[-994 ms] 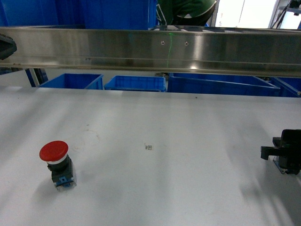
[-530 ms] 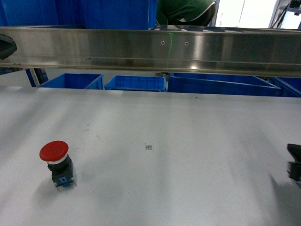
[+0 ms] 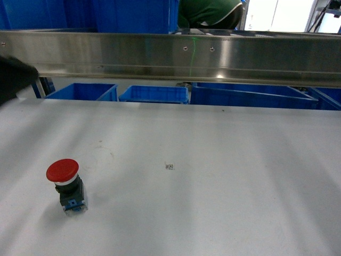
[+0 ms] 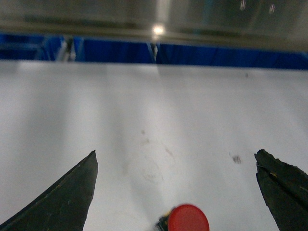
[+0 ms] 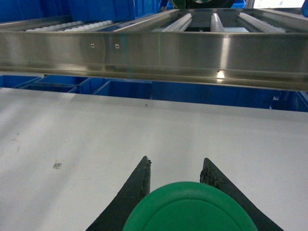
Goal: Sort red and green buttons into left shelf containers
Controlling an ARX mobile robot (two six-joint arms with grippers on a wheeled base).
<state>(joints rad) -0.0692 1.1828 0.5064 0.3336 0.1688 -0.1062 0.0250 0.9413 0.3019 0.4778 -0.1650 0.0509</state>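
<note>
The red button (image 3: pixel 64 184) stands upright on the white table at the front left, cap up on its black-and-blue body. In the left wrist view its red cap (image 4: pixel 188 219) lies at the bottom edge, below and between the fingers of my left gripper (image 4: pixel 176 152), which is wide open and apart from it. A blurred dark part of my left arm (image 3: pixel 13 77) shows at the upper left of the head view. My right gripper (image 5: pixel 175 160) is shut on the green button (image 5: pixel 190 208), whose cap fills the gap between its fingers. It is outside the head view.
A long steel rail (image 3: pixel 181 56) with a roller conveyor (image 5: pixel 183 19) behind it crosses above the table's far edge. Blue tubs (image 3: pixel 153 94) stand below it, beyond the table (image 3: pixel 213 176), with more blue tubs (image 3: pixel 133 13) above. A small mark (image 3: pixel 169 167) sits mid-table. A person in green (image 3: pixel 210 12) is behind.
My right gripper has moved out of the head view at the right edge. My left arm has come further into view at the upper left. The red button stays put.
</note>
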